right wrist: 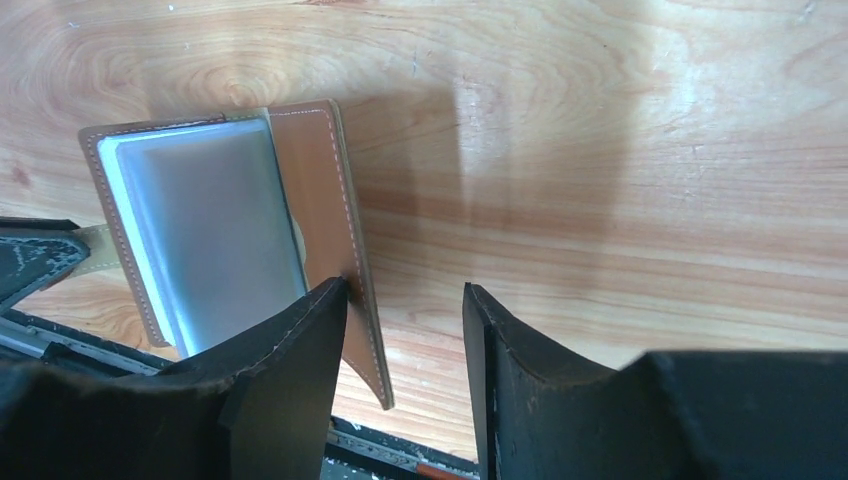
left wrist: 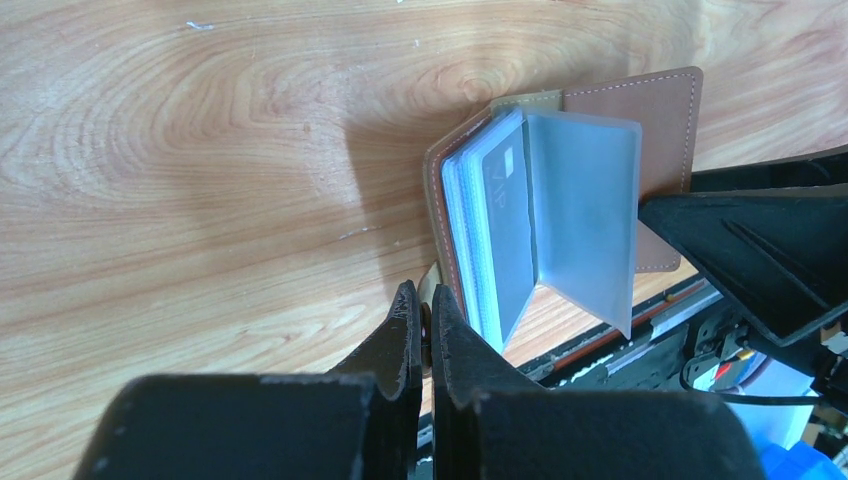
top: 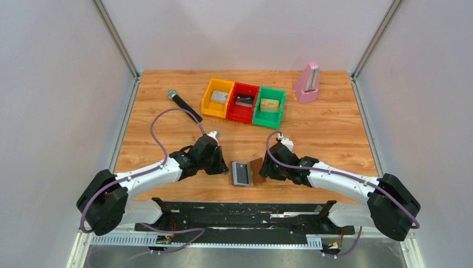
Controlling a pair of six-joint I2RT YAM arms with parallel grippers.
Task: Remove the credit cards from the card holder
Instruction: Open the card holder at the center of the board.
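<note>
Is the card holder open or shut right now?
Open: the card holder has its brown cover swung aside, clear sleeves fanned out.

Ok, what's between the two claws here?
The open card holder is held above the table by the left claw, between the left claw and the right claw, with nothing else there. The top view shows it plainly.

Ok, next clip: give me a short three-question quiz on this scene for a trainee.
1. True or false: the brown leather card holder with clear plastic sleeves is shut and held above the wooden table.
2. What colour is the middle plastic bin in the row of three? A blue, B red, C white.
3. Name the pink object standing at the table's far right.
Key: 1 false, it is open; 2 B; 3 a metronome.
</note>
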